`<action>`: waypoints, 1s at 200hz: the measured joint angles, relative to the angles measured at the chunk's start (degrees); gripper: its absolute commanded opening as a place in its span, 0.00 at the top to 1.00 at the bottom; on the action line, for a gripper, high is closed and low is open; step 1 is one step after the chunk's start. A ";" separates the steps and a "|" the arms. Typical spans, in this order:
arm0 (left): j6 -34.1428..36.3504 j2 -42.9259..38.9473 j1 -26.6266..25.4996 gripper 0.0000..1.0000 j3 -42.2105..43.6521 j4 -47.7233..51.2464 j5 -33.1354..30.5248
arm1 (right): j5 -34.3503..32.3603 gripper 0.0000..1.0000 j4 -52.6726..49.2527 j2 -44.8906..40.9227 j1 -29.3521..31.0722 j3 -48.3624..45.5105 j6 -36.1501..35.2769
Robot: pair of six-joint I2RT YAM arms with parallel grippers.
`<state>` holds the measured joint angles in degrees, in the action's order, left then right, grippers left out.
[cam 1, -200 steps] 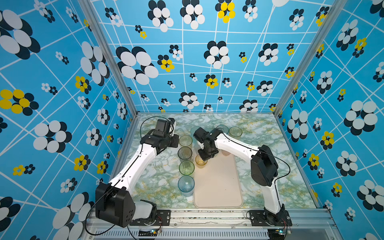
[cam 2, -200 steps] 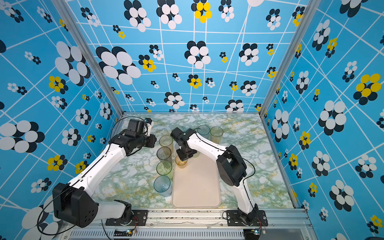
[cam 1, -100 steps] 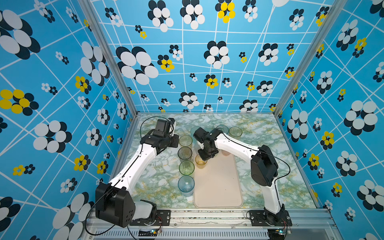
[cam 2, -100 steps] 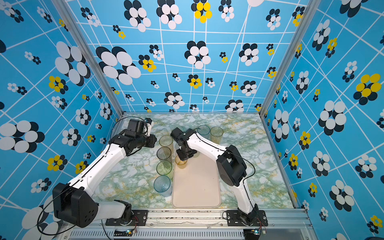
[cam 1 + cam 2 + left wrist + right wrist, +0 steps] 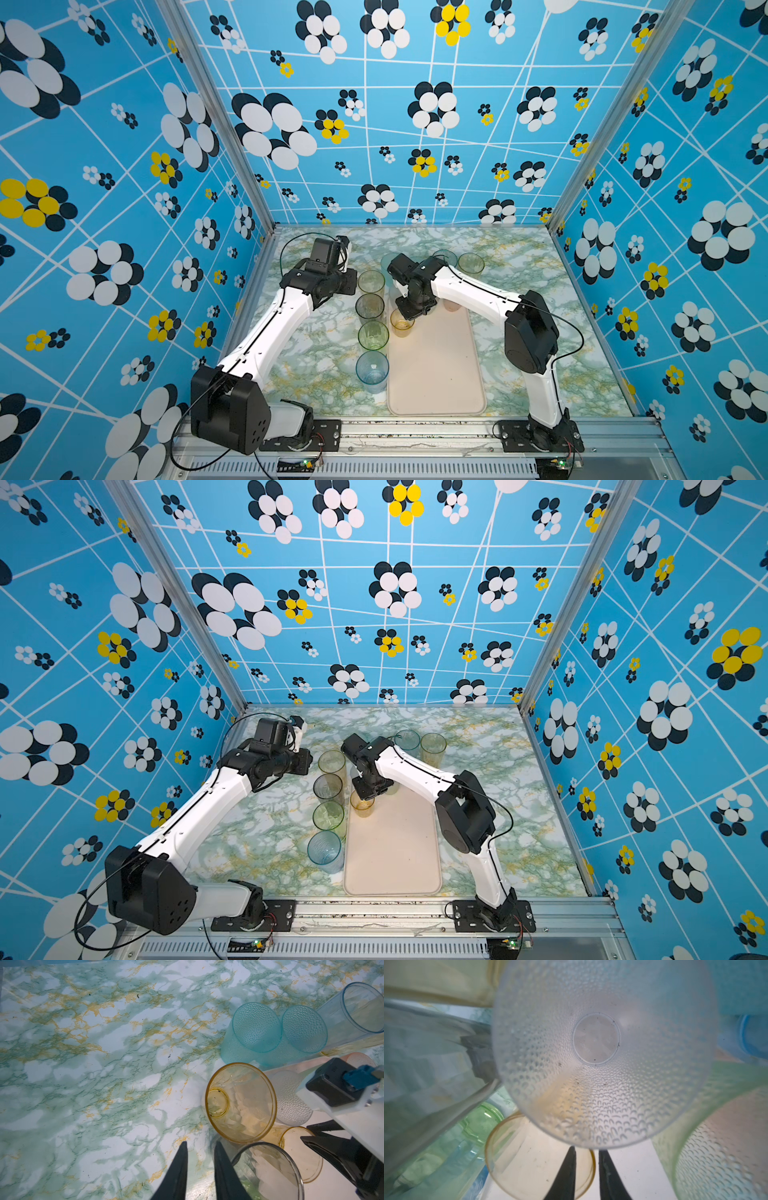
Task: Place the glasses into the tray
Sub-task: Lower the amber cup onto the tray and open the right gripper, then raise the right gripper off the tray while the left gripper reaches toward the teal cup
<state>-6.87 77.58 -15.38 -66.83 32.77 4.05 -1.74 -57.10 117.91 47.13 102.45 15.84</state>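
A: State of right gripper [image 5: 586, 1148]?
B: Jaws slightly apart, astride the rim of short amber tumbler [image 5: 529, 1159]; gap wider than the rim; upright in far left corner of tray [image 5: 436, 374].
A: And left gripper [image 5: 200, 1144]?
B: Narrow gap also, holding nothing, above marble table [image 5: 104, 1064]; tall yellow tumbler [image 5: 241, 1103] near.
A: In the way?
B: Frosted whitish tumbler [image 5: 591, 1064] just beyond the right fingertips; tall grey tumbler [image 5: 369, 306], green tumbler [image 5: 372, 336], blue tumbler [image 5: 372, 370] in line beside the tray's left rim.

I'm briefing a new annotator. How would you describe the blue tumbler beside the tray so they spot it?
Find the cream tray on the marble table. Four tall glasses stand in a row along its left edge; the blue tumbler is the one nearest the front rail. It alone in that row is blue; its neighbour is green.
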 measured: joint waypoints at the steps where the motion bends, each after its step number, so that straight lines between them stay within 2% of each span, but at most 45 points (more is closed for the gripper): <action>1: 0.00 0.00 0.00 0.74 -0.04 -0.02 -0.02 | -0.02 0.74 0.04 -0.20 0.00 -0.02 0.02; 66: 0.28 2.93 0.66 0.75 -7.15 0.02 0.46 | -1.90 0.68 2.45 -14.38 -0.61 -4.31 0.07; 113: 1.60 12.09 1.11 0.75 -17.73 2.73 3.65 | -4.44 0.65 3.78 -26.97 -8.66 -14.01 0.66; 146: 3.30 20.00 0.87 0.75 -24.83 5.75 5.44 | -5.03 0.64 4.26 -30.14 -11.43 -18.32 0.94; 200: 7.04 30.64 -1.70 0.74 -34.38 9.94 5.62 | -4.72 0.64 6.58 -30.53 -13.86 -22.71 0.94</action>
<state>0.16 108.22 -17.08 -101.21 42.72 9.67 -6.46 -50.52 87.37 33.28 79.75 16.78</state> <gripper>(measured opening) 0.254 0.360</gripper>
